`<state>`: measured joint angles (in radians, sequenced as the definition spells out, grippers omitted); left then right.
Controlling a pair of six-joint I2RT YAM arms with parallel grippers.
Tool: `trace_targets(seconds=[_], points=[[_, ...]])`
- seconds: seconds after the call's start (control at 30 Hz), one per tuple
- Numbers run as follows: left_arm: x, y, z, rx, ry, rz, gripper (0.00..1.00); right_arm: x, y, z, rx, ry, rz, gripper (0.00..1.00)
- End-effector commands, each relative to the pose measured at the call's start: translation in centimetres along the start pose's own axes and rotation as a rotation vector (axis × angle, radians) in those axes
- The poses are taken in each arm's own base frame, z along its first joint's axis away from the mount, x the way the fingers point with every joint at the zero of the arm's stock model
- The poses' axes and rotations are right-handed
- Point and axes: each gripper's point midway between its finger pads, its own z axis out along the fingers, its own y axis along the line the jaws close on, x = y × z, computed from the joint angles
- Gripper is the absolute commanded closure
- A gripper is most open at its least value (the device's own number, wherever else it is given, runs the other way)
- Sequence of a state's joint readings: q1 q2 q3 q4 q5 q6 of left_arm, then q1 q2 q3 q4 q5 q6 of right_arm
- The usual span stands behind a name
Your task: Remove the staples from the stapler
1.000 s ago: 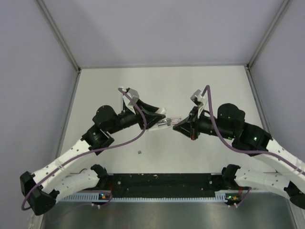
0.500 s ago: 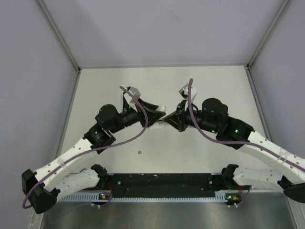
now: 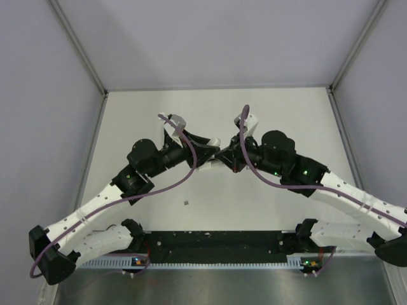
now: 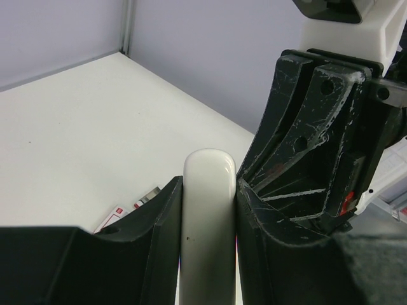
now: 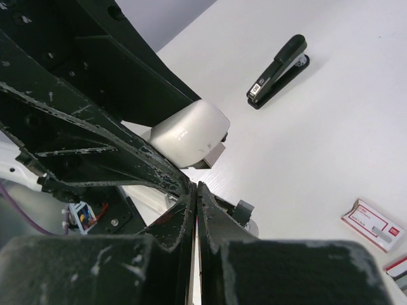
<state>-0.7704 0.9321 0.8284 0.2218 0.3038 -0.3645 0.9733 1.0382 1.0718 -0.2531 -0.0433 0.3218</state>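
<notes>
The black stapler [image 5: 278, 71] lies closed on the white table, apart from both grippers; it does not show in the top view. My left gripper [image 4: 206, 184] is shut on a white oblong block [image 4: 208, 216], which has a metal part under it in the right wrist view [image 5: 187, 132]. My right gripper [image 5: 194, 185] is shut, its fingers pressed together with nothing visible between them. Its tips sit right beside the left gripper's fingers, under the block. In the top view both grippers meet mid-table, left [image 3: 212, 159] and right [image 3: 224, 157]. A tiny silvery-grey bit [image 3: 185, 203] lies front left.
A small pink-marked box [image 5: 372, 225] lies on the table to the right of the right gripper, with a second one at the frame edge [image 5: 397, 267]. Such a box also shows in the left wrist view [image 4: 117, 216]. Grey walls enclose the table.
My right arm has swung left, bringing its gripper up against the left gripper. The silvery piece seen between the two grippers a second ago no longer shows. The left arm has hardly moved.
</notes>
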Motion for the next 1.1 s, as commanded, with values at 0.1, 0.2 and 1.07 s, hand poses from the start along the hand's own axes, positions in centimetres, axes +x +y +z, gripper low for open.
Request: trace_targets(seconds=[0.1, 0.2, 1.07], points=[[-4.1, -0.7, -0.4, -0.006, -0.13, 0.029, 1.0, 0.5, -0.2, 0.8, 0.008, -0.014, -0.012, 1.0], [-4.5, -0.5, -0.5, -0.021, -0.148, 0.031, 1.0, 1.3, -0.5, 1.1, 0.019, -0.002, -0.004, 1.0], [-2.1, 5.3, 1.3, -0.252, -0.168, 0.018, 1.0, 3.1, 2.8, 7.5, -0.144, 0.038, 0.064, 1.0]])
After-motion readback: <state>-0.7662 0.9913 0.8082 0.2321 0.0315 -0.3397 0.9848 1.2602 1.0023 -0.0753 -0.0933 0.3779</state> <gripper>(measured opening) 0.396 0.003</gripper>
